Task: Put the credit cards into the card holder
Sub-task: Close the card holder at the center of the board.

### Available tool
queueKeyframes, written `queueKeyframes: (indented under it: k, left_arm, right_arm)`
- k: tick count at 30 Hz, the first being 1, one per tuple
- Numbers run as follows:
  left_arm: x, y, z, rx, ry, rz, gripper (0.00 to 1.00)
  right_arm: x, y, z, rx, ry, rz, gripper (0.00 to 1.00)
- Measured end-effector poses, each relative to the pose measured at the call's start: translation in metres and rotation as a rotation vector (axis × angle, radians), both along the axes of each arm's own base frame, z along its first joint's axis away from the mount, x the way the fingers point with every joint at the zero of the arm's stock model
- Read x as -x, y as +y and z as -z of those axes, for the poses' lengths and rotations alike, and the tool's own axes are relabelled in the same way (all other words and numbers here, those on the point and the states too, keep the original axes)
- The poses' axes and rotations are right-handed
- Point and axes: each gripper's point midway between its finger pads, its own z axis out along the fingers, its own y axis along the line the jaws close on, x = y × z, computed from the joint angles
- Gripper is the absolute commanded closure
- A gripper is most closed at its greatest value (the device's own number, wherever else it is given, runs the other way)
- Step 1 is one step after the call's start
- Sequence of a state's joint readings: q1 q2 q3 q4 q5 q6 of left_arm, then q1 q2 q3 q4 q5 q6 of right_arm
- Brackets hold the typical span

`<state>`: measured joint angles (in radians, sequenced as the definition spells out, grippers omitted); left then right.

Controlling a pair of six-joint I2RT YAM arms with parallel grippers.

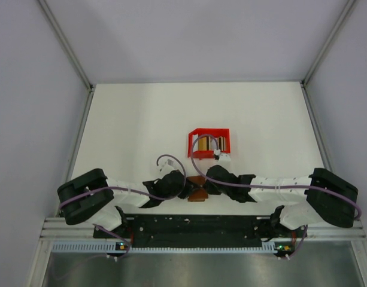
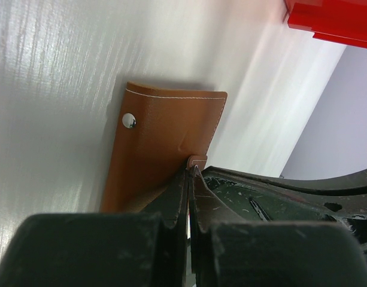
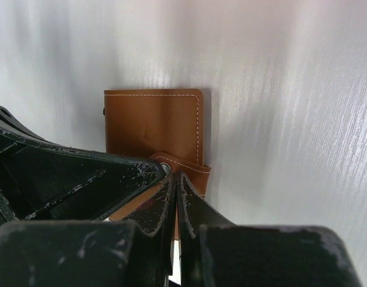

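Note:
The card holder (image 1: pixel 199 194) is a brown folding wallet lying on the table between the two arms. In the left wrist view it (image 2: pixel 165 137) shows a metal snap stud, and my left gripper (image 2: pixel 192 170) is shut on its small closing tab. In the right wrist view my right gripper (image 3: pixel 176 177) is shut at the tab, around the middle of the wallet (image 3: pixel 150 122). In the top view the left gripper (image 1: pixel 189 186) and right gripper (image 1: pixel 206 186) meet over the wallet. The credit cards (image 1: pixel 205 143), tan-gold and dark, stand in the red bin.
The red plastic bin (image 1: pixel 208 131) stands just behind the grippers, near the table's middle; its corner shows in the left wrist view (image 2: pixel 333 21). White walls close the table at left, right and back. The black rail runs along the near edge.

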<state>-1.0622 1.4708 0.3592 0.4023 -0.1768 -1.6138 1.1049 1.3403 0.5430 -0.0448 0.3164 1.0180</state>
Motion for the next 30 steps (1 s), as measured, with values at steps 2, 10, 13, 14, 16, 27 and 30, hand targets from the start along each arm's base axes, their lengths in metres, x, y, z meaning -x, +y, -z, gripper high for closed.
queueKeyframes:
  k: [2, 10, 13, 14, 16, 27, 30]
  left_arm:
    - [-0.0001, -0.0001, -0.0001, 0.000, -0.001, 0.000, 1.00]
    - [-0.0001, -0.0002, -0.0002, -0.007, -0.010, 0.010, 1.00]
    - [-0.0005, -0.0005, -0.0005, -0.011, -0.016, 0.016, 1.00]
    - [-0.0004, -0.0006, -0.0006, -0.013, -0.019, 0.019, 1.00]
    - [-0.0004, -0.0006, -0.0006, -0.018, -0.026, 0.026, 1.00]
    - [-0.0002, 0.0001, -0.0012, -0.039, -0.048, 0.047, 0.93]
    - [-0.0004, 0.0005, -0.0014, -0.043, -0.053, 0.049, 0.92]
  right_arm:
    - [0.0005, -0.0001, 0.0007, 0.001, 0.004, 0.002, 1.00]
    - [-0.0003, 0.0022, 0.0050, 0.005, 0.009, 0.003, 1.00]
    - [-0.0013, 0.0026, 0.0048, 0.035, 0.019, 0.005, 1.00]
    - [-0.0016, 0.0025, 0.0049, 0.050, 0.024, 0.005, 1.00]
    - [-0.0015, 0.0023, 0.0053, 0.076, 0.032, 0.004, 1.00]
    - [-0.0020, 0.0016, 0.0081, 0.125, 0.042, -0.006, 1.00]
    - [-0.0021, 0.0017, 0.0083, 0.131, 0.044, -0.008, 1.00]
